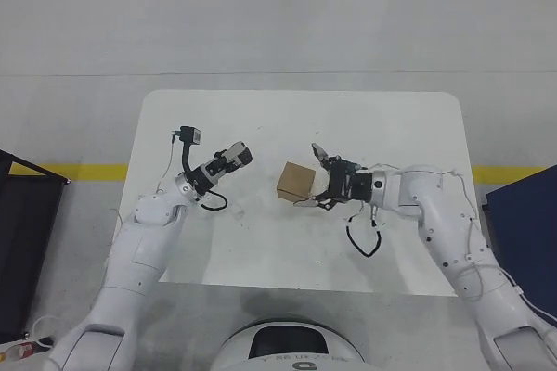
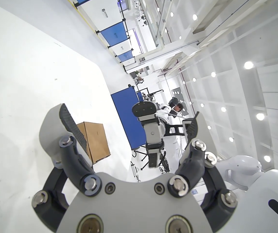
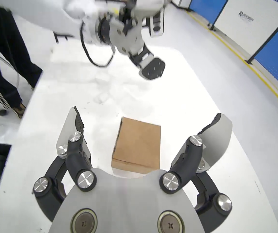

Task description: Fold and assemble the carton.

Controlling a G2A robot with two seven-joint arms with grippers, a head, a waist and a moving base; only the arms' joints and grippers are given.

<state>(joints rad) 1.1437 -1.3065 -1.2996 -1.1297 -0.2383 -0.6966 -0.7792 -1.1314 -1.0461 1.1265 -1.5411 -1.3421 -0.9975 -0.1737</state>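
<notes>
Sitting near centre of table (image 1: pixel 399 121), carton (image 1: pixel 297 181) looks folded shut. R gripper (image 3: pixel 146 116) spread wide just beside it, holding nothing; L gripper (image 2: pixel 129 112) also spread, empty, well apart. Risk: one-sided push w/o bracing could slide carton, reopen it.

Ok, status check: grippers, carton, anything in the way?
Left gripper open, empty. Right gripper open, close to brown cardboard carton. Carton top closed, free on white table. Nothing in the way.
</notes>
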